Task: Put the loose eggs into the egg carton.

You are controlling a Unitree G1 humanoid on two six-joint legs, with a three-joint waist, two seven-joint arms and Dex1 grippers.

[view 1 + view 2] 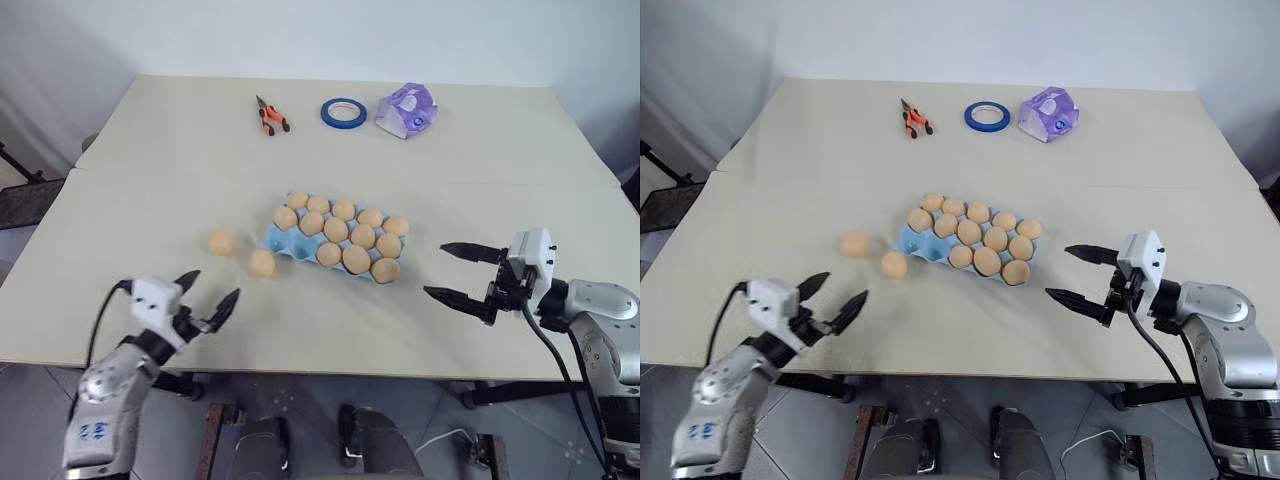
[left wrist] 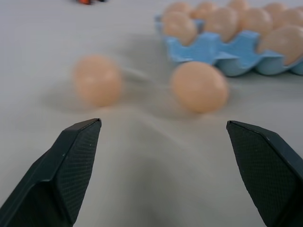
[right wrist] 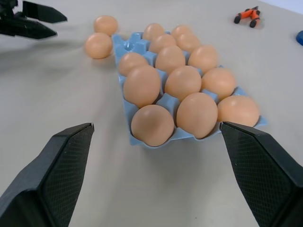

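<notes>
The 2 loose eggs (image 1: 241,253) lay just ahead of the left gripper (image 1: 212,294), fingers spread, empty; the right gripper (image 1: 458,273), also spread, was well apart.

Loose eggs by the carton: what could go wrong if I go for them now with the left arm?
Two loose eggs lie bare on the table, so a nudge from the open left end effector could roll them away. The egg carton shows free cups only at the corner nearest them, between seated eggs, so a careless drop could knock a neighbour.
</notes>
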